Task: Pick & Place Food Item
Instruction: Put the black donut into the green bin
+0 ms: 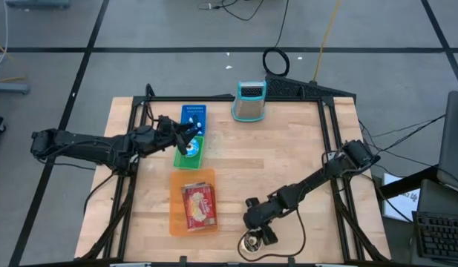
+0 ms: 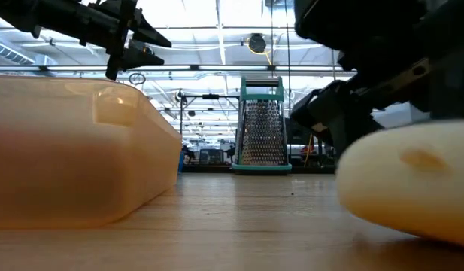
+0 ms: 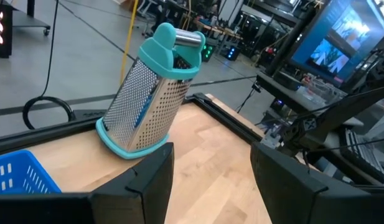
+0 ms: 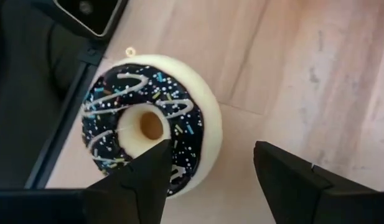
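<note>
Donut (image 4: pixel 148 124) lies flat on the wood right at my open right jaws, one side of its ring btwn them. Cream dough, dark choc icing w/ white drizzle & coloured sprinkles, hole facing up, at table's front edge.

Setting: robotics lab or workshop. Wooden table (image 1: pixel 288 163) on a taped grey floor (image 1: pixel 139 30), loose cables (image 1: pixel 277 61) beside it. Monitor (image 3: pixel 341 37) and equipment racks behind; open hall with ceiling lights (image 2: pixel 216 30).
</note>
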{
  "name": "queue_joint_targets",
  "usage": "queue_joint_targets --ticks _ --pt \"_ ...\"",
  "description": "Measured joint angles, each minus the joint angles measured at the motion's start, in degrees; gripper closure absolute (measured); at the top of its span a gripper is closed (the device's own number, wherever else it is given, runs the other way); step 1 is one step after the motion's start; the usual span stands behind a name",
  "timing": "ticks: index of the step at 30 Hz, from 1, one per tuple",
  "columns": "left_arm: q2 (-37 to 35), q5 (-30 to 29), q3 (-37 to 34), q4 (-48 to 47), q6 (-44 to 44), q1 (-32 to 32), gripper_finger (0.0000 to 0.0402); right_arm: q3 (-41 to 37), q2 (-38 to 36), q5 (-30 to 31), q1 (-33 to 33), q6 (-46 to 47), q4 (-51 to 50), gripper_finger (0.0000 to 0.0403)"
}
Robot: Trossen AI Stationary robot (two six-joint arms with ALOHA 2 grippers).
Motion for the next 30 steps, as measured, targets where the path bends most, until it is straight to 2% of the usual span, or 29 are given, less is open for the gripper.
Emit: queue_joint_targets --ticks 5,10,16,22,25,28,30 --pt "0.0 0.0 0.0 1.0 0.0 0.0 0.019 -0.1 0.0 0.5 0.2 0.4 -0.3 0.0196" --pt "0.0 0.0 0.0 1.0 -0.5 0.0 0.019 -0.1 0.7 -0.5 1.2 2.1 0.6 0.0228" --pt "0.0 0.0 0.0 0.8 -0.6 0.0 0.019 -0.1 0.7 -0.5 2.3 1.7 1.5 0.0286" --pt "0.0 0.0 0.0 0.9 -0.1 0.0 0.019 -0.2 0.4 -1.0 1.2 -2.8 1.2 0.0361" --pt "0.0 0.0 0.0 0.9 1.2 0.0 0.019 -0.2 -1.8 -1.2 -0.6 -6.1 -1.8 0.0392" --pt "0.0 0.0 0.0 0.9 1.0 0.0 0.019 -0.2 -5.8 0.1 -2.7 -8.7 -6.2 0.0392" --pt "0.0 0.0 0.0 0.9 0.1 0.0 0.019 -0.2 -9.5 3.1 -3.9 -10.3 -9.3 0.0391"
